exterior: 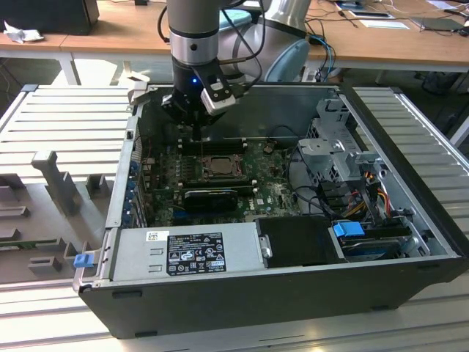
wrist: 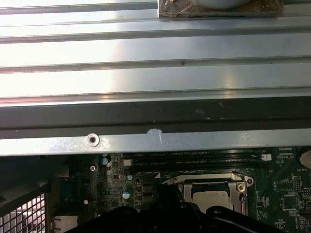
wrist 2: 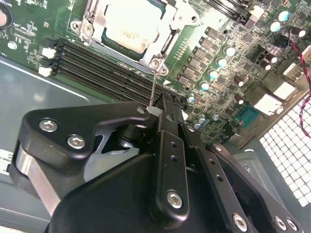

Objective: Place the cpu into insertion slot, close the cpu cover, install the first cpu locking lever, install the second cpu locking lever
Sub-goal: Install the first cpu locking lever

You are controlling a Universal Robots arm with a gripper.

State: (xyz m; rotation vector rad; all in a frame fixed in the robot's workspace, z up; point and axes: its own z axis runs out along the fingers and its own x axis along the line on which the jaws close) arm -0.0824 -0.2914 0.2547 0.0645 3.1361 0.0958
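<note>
second wrist view: gripper (wrist 2: 155, 110) pinches locking lever (wrist 2: 153, 90) just beside cpu (wrist 2: 129, 22).

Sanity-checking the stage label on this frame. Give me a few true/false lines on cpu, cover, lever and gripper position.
1. The cpu sits in the slot. True.
2. The cover stands upright, open. False: it lies down around the cpu.
3. The gripper hangs outside the case. False: it reaches into the case, over the board just beside the slot.
4. A thin lever runs from a slot corner to the gripper's tip. True.
</note>
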